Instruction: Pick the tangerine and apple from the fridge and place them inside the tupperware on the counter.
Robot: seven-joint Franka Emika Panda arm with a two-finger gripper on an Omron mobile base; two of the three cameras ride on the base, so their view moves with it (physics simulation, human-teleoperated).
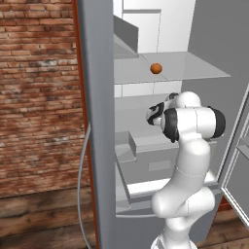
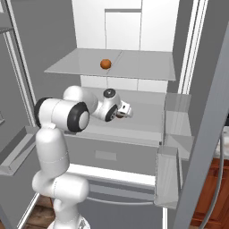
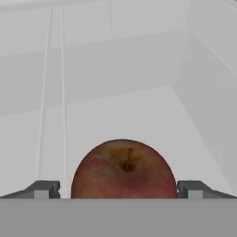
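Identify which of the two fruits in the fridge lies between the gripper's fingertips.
The apple, dark red-brown with a stem, sits between the gripper fingertips; the bright orange tangerine rests apart on the shelf above.

Inside the fridge (image 2: 89, 27), the apple (image 3: 124, 169) sits between the two fingertips (image 3: 44, 189), filling the gap so nothing else could pass there, while bare shelf floor runs on beyond it toward 12 o'clock up to the back wall. At 3 o'clock in the hand view a side wall closes in. Overhead, the upper shelf (image 2: 147, 67) bearing the tangerine (image 2: 105, 64) caps the compartment, and at 4 o'clock in the right base view the door bins (image 2: 176, 134) narrow the way out.
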